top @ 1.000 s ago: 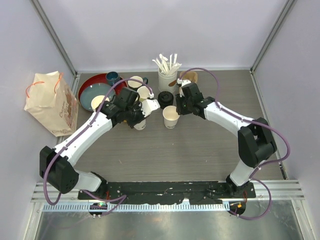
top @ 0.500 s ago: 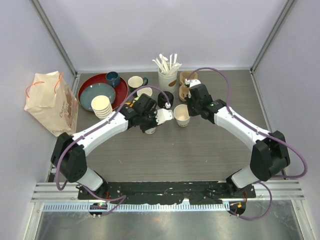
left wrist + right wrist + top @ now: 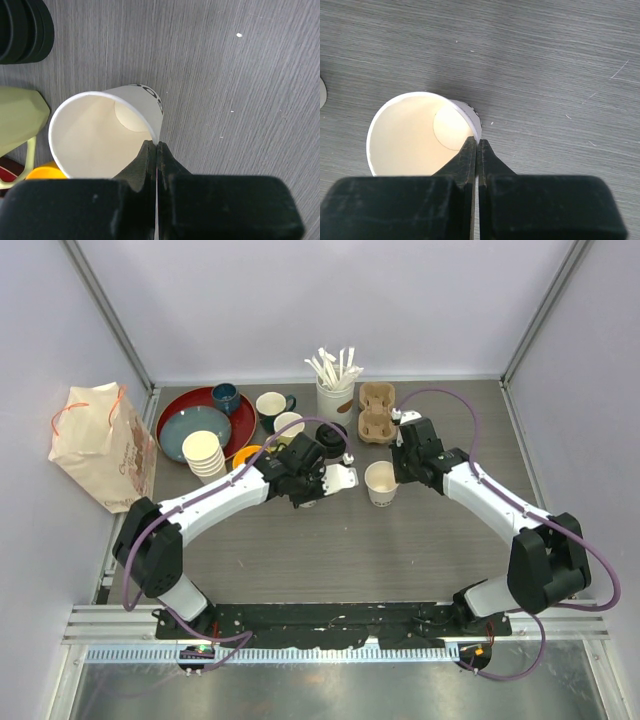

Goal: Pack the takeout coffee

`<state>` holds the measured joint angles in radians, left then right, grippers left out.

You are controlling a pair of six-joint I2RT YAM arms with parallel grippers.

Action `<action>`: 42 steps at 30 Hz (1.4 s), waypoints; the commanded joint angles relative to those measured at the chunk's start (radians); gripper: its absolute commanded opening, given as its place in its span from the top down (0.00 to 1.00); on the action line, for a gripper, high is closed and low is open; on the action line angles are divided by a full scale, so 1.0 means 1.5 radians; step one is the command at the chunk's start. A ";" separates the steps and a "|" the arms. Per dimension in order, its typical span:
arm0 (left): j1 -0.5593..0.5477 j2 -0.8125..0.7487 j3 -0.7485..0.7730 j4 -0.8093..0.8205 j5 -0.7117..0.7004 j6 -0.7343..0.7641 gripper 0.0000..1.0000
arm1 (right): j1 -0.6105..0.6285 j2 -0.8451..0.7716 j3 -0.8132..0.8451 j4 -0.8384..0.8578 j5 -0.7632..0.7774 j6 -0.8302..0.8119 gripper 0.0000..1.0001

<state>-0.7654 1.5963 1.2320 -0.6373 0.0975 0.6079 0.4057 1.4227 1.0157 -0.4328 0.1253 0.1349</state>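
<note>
Paper cup walls are what we pinch: the left gripper [image 3: 156, 146] is clamped on the rim of the left cup [image 3: 100, 135], the right gripper [image 3: 476, 142] on the right cup [image 3: 415, 135], one finger inside, one outside. Both cups sit lidless midway across the table [image 3: 300, 560], gripped so, we judge, for carrying toward the cardboard carrier [image 3: 376, 412] near the black lids [image 3: 333, 432].

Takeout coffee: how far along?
Done: nothing packed. In hand: the left gripper pinches the rim of one empty, lidless white paper cup; the right gripper, a second white paper cup. Left: round black plastic lids on, cups into the empty brown cardboard carrier, probably then the beige paper bag.
</note>
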 commanded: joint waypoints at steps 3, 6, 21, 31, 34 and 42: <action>0.002 -0.004 0.011 0.037 -0.028 0.013 1.00 | -0.005 0.003 -0.006 0.051 -0.023 0.012 0.99; 0.001 0.002 0.011 0.064 -0.048 0.016 1.00 | -0.016 0.011 -0.010 0.087 -0.028 0.015 0.99; 0.036 0.071 0.091 0.049 -0.018 0.005 1.00 | -0.050 0.102 0.082 0.088 -0.050 0.003 0.99; 0.040 0.061 0.104 0.022 -0.007 0.001 0.67 | -0.049 0.096 0.105 0.061 -0.062 -0.006 0.58; 0.043 0.044 0.116 0.007 -0.006 0.000 0.53 | -0.050 0.093 0.131 0.044 -0.071 -0.011 0.50; 0.098 -0.022 0.194 -0.057 0.016 -0.081 0.35 | -0.048 0.079 0.251 0.044 -0.177 -0.087 0.39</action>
<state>-0.6880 1.6737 1.4387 -0.6785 0.0799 0.5804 0.3363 1.5799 1.2766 -0.4019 -0.0074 0.0822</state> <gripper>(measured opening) 0.631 0.608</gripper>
